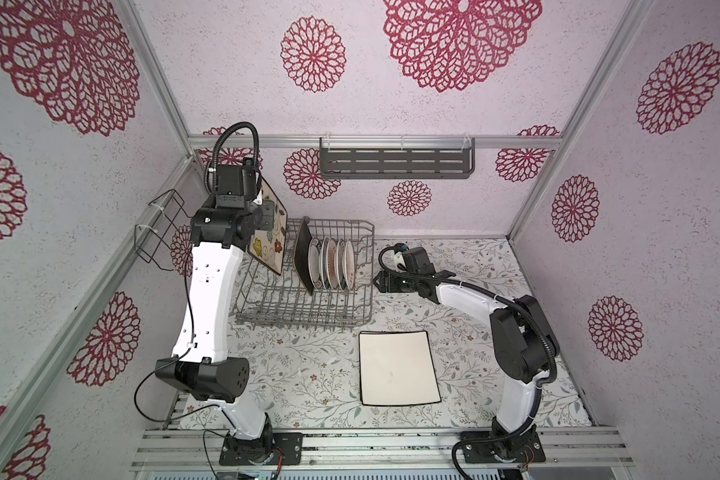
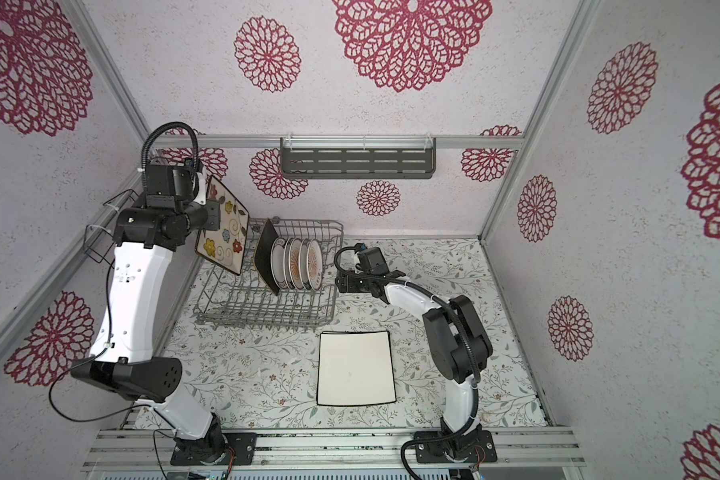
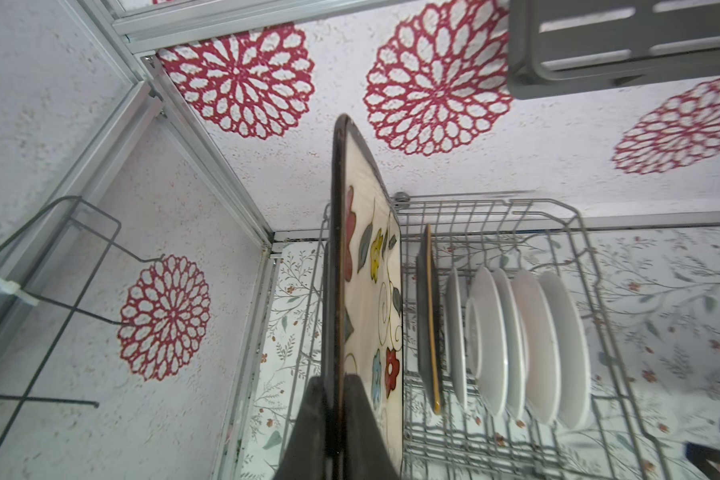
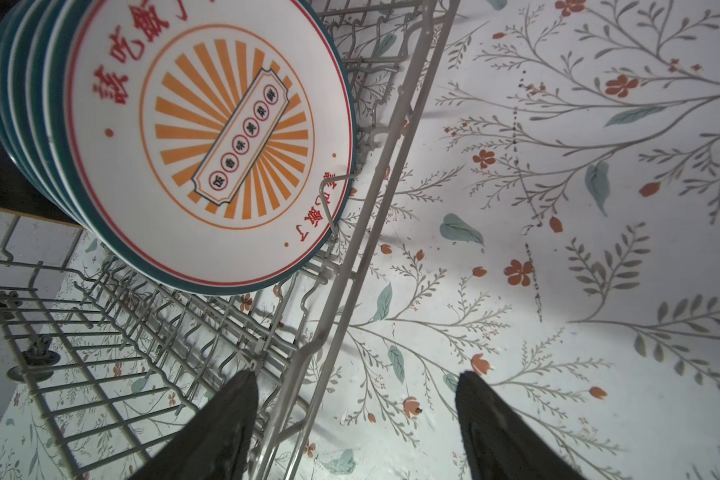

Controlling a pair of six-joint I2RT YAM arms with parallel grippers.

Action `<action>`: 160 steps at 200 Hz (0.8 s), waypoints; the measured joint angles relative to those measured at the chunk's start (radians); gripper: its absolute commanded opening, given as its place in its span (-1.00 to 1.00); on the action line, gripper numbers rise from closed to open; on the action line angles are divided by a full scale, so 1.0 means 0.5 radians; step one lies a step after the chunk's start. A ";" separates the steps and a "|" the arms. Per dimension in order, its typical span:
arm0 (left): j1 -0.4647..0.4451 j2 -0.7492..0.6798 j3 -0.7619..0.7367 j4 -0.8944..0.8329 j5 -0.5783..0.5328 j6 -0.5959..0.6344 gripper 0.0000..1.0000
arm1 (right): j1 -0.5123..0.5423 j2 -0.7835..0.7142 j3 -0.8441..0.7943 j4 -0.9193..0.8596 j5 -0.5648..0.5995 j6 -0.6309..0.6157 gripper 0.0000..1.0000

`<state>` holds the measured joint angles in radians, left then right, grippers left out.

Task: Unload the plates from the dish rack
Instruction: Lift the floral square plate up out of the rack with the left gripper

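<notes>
Left gripper (image 3: 336, 380) lifts the cream floral plate (image 3: 371, 299); right gripper (image 4: 356, 374) waits spread beside the dish rack (image 1: 304, 321).

The left gripper is pinched on the floral plate's edge, holding it upright, with the plate reaching out ahead of it above the rack's end. The dark brown plate (image 1: 304, 257) and a row of small round plates (image 1: 333, 264) stand on edge in the rack, beside the held plate. The right gripper's fingers (image 4: 225, 415) are wide apart and hold nothing, low by the rack's side wall, with the nearest round plate just ahead of it. A white black-rimmed plate (image 1: 398, 368) lies flat on the worktop (image 1: 292, 374), well apart from both grippers.
</notes>
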<state>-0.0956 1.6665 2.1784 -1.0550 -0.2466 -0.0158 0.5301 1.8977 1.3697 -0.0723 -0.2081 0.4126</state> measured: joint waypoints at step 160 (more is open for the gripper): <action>-0.010 -0.954 -1.192 0.387 0.775 -0.762 -1.00 | 0.000 -0.278 -0.305 0.023 0.006 -0.036 0.64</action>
<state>-0.1005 1.1893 1.5822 -0.8616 0.1410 -0.3969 0.5301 1.7588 1.2171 -0.0608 -0.2050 0.3946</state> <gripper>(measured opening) 0.094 0.818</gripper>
